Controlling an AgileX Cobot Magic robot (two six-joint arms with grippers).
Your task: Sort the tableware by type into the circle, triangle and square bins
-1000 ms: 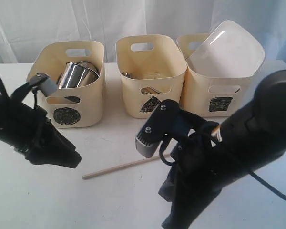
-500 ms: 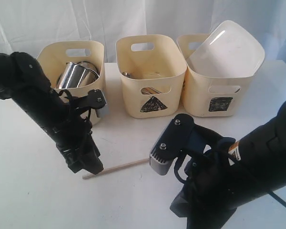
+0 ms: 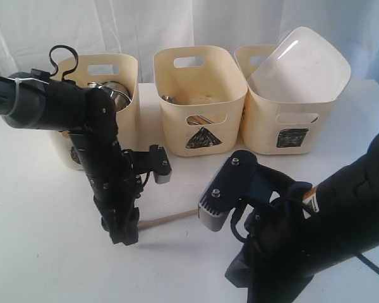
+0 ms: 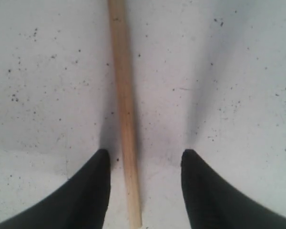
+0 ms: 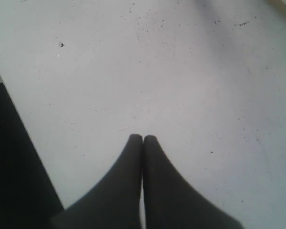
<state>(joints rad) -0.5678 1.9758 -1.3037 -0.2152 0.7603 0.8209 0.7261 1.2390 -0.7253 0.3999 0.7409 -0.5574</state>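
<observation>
- L claw (image 4: 144, 157): jaws apart, swung in from the far left and dropped over the wooden chopstick (image 4: 125, 109). Tips straddle its end on the worktop (image 3: 31, 252), no grip yet.
- Pick-up looks imminent; prob. the last loose piece.
- Circle bin (image 3: 130, 129), triangle bin (image 3: 177, 129), square bin (image 3: 265, 136): unmoved at rear.
- R claw (image 5: 143, 141): jaws together, empty, backed off slightly.

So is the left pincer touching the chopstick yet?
Apart. The left wrist view shows the chopstick lying inside the open left pincer, bare table showing on both sides of it.
</observation>
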